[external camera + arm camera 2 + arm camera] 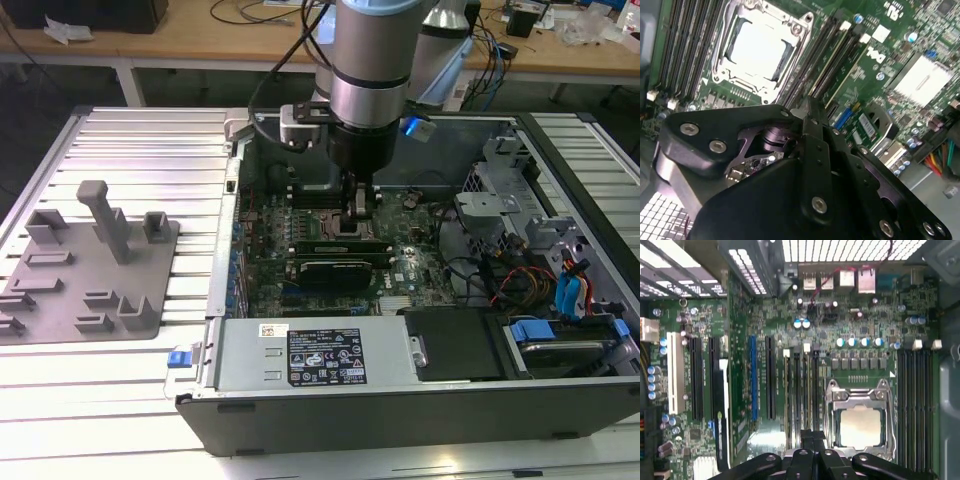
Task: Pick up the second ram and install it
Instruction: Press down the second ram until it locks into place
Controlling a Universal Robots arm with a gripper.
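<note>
The open computer case [400, 415] lies on the slatted table [140, 140] and holds a green circuit board [775, 315], a grey power box [250, 355] along its near wall, and a metal drive cage [500, 200] with loose cables [510, 275] on the far side from the tray. The gripper [358, 205] reaches down inside the case and hangs right over one end of the bank of memory slots [800, 390], just beside the square processor socket [757, 47]. It is closed and holds nothing. Two memory sticks, one of them probably the second ram [832, 57], stand on edge in the slots on the near side of the socket, but their chips cannot be made out. Well away from the gripper, outside the case, a grey tray [60, 300] with an upright post [105, 215] rests on the table. The gripper's own fingers block part of the board in both wrist views.
</note>
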